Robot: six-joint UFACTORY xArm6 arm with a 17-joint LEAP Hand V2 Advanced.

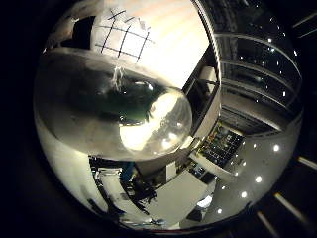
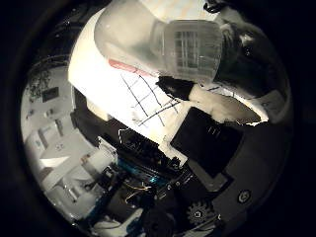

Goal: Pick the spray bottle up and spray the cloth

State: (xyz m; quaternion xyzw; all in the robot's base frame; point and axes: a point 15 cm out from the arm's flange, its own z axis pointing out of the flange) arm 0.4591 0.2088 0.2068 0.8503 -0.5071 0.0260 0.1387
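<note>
The table (image 2: 106, 86) lies below, bearing the checked cloth (image 1: 121, 34). The bottle (image 1: 99, 111), clear, rigid and smooth, sits tight against the palm above it; probably light, likely slippery, best gripped round the body below the ribbed collar (image 2: 190, 49). The hand (image 2: 217, 143) appears clenched around it, a finger (image 2: 222, 106) crossing beside the collar.

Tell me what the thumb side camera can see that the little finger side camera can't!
Only the thumb side view shows the spray bottle's ribbed collar and pale spray head, plus the hand's own black and white parts with a small gear.

Only the little finger side view shows the bottle's rounded clear body, filling much of the picture, so it sits close to the palm.

Both show the spray bottle and the white cloth with dark grid lines lying on the table beyond it.
</note>
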